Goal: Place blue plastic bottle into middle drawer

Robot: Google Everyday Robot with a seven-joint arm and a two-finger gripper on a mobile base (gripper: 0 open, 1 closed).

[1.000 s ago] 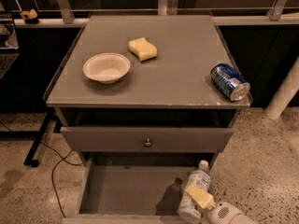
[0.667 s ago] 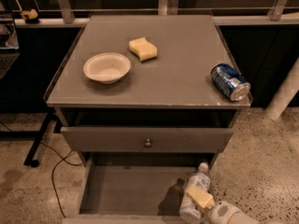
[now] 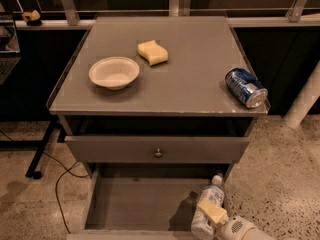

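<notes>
The blue plastic bottle (image 3: 213,194), clear with a white cap and a pale label, stands tilted at the right side of the open middle drawer (image 3: 140,201), its cap pointing away from me. My gripper (image 3: 210,215) comes in from the bottom right corner and is shut on the bottle's lower body, with a yellowish finger pad (image 3: 213,211) across the label. The bottle's base is hidden at the bottom edge, so I cannot tell if it touches the drawer floor.
On the cabinet top sit a white bowl (image 3: 114,72), a yellow sponge (image 3: 152,52) and a blue drink can (image 3: 245,87) lying near the right edge. The upper drawer front with its knob (image 3: 158,153) is slightly out. A cable (image 3: 60,184) trails on the floor at left.
</notes>
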